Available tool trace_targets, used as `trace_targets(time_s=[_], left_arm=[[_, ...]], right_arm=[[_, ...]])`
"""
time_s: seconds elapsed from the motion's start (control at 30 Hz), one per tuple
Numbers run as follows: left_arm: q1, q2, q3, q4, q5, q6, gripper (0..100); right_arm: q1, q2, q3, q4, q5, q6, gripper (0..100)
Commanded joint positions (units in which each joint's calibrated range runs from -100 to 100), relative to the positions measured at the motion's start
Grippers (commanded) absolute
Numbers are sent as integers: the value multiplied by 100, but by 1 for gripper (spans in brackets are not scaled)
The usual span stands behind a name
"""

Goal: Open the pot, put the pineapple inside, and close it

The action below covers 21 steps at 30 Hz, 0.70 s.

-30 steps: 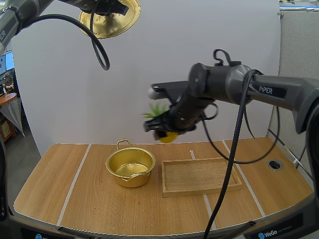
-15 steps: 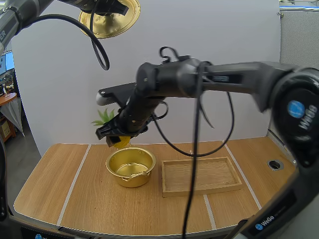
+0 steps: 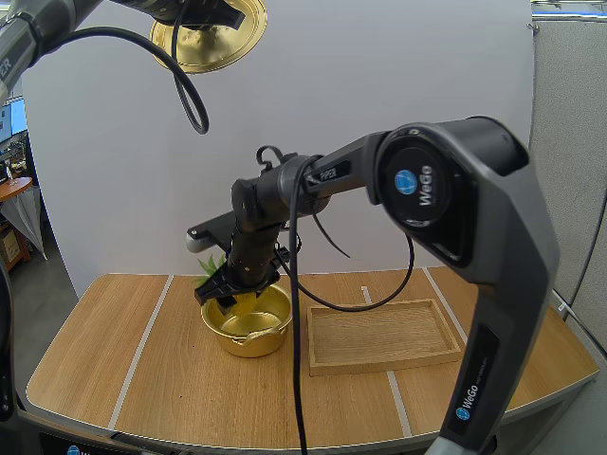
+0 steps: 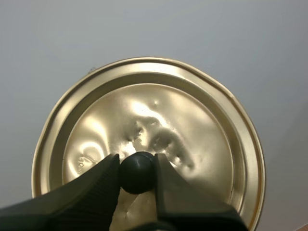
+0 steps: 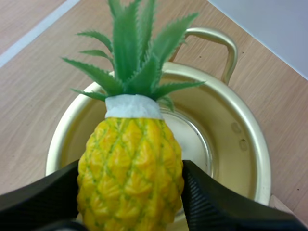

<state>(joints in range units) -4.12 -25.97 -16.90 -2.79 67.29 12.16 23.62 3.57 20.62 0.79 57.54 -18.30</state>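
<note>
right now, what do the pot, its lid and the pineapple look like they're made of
Pot: thin metal by the look, brassy gold and glossy; its inner wall reflects light.
Lid: same shiny gold metal, small dents near its black knob.
Pineapple: probably moulded plastic, a toy; even yellow patterned skin, stiff green leaves, white collar.

this is looking like a robotics lab: a wooden table (image 3: 95,370) marked with white tape lines (image 3: 140,349) is standing before a plain white screen (image 3: 379,76), a branded robot arm (image 3: 474,237) reaching over it. a desk (image 3: 11,187) is showing at the far left edge, a grey partition panel (image 3: 569,114) at the right edge.
</note>
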Motion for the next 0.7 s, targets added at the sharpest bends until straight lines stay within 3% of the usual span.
trace_targets(time_s=[0.0,0.67], left_arm=[[-21,-19,-58,50,-178,-14,0],[-21,-19,-58,50,-178,-14,0]], right_arm=[[-88,57,-60,-79,-142,63,0],[-226,299,164,236,501,36,0]])
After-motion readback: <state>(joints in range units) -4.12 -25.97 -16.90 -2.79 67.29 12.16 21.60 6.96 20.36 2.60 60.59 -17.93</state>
